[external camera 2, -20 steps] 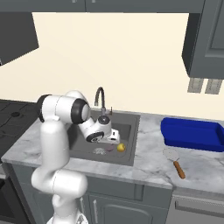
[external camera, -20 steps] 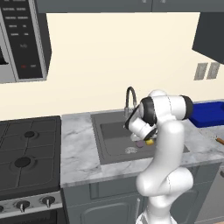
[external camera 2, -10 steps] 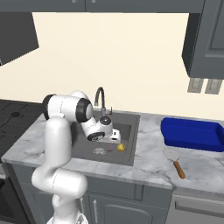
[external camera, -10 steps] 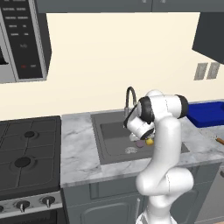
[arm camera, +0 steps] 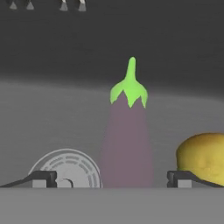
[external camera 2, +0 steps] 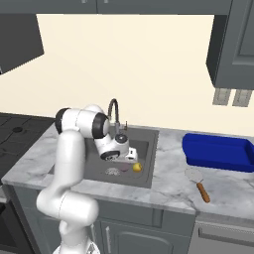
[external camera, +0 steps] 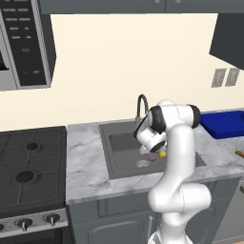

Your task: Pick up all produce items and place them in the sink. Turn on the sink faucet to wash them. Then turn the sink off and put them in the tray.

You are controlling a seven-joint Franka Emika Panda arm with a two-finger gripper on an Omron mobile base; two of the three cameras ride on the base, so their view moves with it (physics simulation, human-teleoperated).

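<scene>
Eggplant (arm camera: 127, 140) lies on the sink (arm camera: 52, 113) floor at the centre of my hand view: a pale dull purple body, long and slim, capped with a bright green calyx and stem that points toward the top of the frame. Lemon (arm camera: 204, 157) sits just beside it at lower right, rounded and yellow with a mottled skin. At lower left I see the round metallic drain (arm camera: 65, 168), close to the eggplant's other side. My hand (arm camera: 111, 178) hangs over the basin with its jaws wide apart and nothing between them; the eggplant lines up in the gap. In the right base view the lemon (external camera 2: 137, 167) shows in the basin near the frame's centre, the blue tray (external camera 2: 218, 152) on the countertop at right.
</scene>
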